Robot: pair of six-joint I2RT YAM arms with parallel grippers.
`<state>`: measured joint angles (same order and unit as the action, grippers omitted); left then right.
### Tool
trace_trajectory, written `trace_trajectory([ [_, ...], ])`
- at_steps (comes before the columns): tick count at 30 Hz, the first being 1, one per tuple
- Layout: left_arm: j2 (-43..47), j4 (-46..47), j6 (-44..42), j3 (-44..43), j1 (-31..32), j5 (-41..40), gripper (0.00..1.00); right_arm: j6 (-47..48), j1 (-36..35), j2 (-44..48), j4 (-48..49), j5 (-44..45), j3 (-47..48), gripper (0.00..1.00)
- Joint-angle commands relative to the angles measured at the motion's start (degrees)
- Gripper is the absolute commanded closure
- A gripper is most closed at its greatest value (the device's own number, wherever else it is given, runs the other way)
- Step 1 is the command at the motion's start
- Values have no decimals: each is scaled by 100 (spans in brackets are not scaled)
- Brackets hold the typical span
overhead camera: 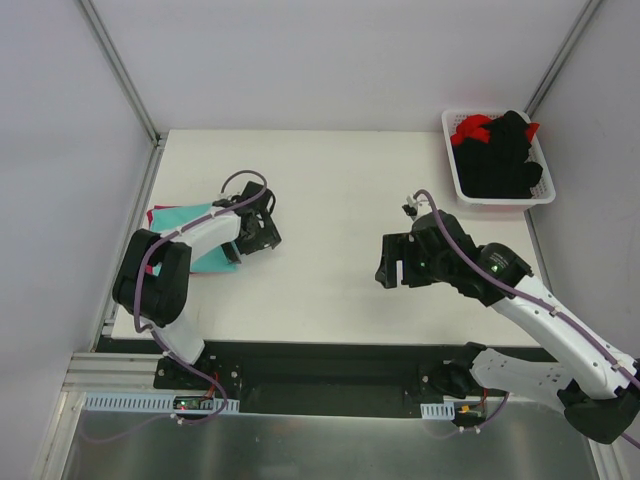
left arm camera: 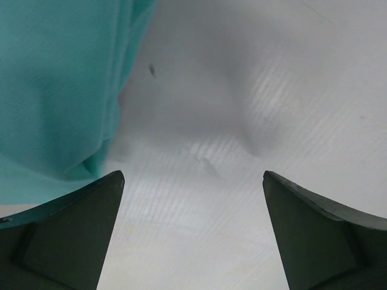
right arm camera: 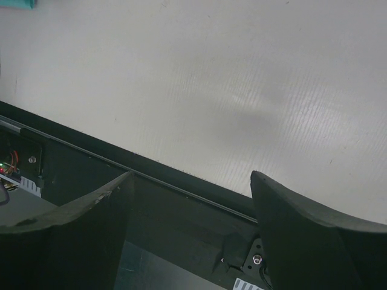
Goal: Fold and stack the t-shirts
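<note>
Leftward, one teal t-shirt [overhead camera: 192, 213] covers one pink t-shirt [overhead camera: 156, 216].

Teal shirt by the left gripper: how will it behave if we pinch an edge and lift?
Likely floppy: the teal shirt shows soft folds, so it should drape and may unfold from a one-point pinch. Probably light, since it looks like thin cloth lying flat. Pushed, it would likely bunch rather than slide, perhaps shifting the pink shirt showing at its edge.
</note>
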<state>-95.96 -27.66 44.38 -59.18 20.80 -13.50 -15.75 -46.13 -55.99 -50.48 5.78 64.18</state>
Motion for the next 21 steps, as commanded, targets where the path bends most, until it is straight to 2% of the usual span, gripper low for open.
trace_trajectory([
  [1,95,50,273,-322,249,172,1,81,-28,44,-120,116,218,20],
  [10,1263,-626,45,80,250,-461,1,28,-37,-17,178,-33,-28,19],
  [17,2046,-741,-105,679,48,-417,1,-16,-54,-193,504,-235,-239,20],
  [21,2301,-794,-184,1013,-286,-276,1,-69,-133,-281,706,-306,-362,20],
])
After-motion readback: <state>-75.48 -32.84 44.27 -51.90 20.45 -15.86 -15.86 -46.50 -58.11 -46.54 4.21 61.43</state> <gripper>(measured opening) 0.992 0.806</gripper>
